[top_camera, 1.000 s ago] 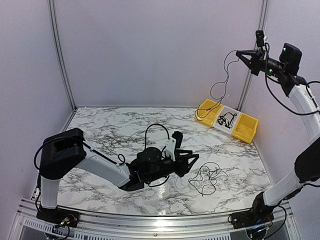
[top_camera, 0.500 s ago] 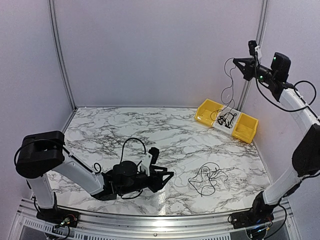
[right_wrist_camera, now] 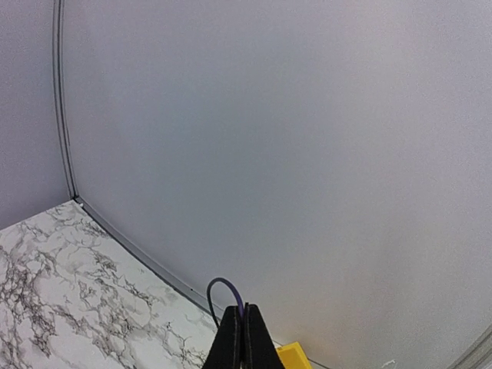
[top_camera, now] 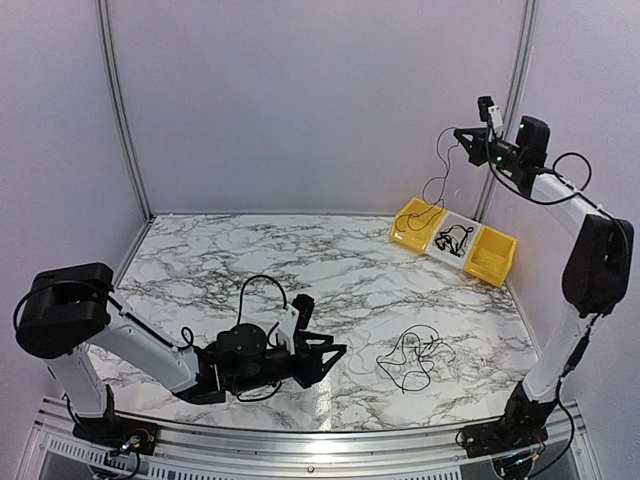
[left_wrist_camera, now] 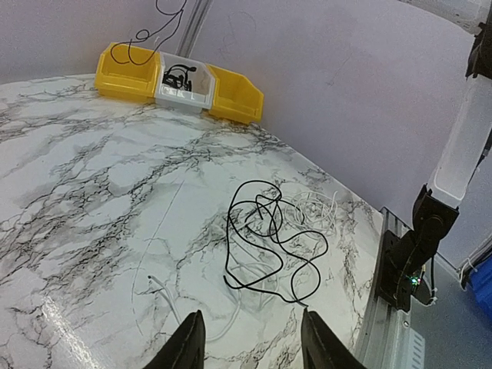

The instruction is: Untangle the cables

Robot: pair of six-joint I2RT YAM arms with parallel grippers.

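We log: left fingers [left_wrist_camera: 190,344] parted over tabletop [left_wrist_camera: 77,192] | right fingers [right_wrist_camera: 234,346] pinching a cable strand [right_wrist_camera: 220,279] (held high) | tangle [left_wrist_camera: 265,227] loose.

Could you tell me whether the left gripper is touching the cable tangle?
Apart: the top external view shows marble between the left gripper and the tangle.

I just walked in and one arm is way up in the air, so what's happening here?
The right end effector is high near the back right corner, shut on one black cable that hangs down into a yellow bin. The left end effector is open and low over the marble table, facing a loose tangle of cables that lies on it. That tangle is not yet undone.
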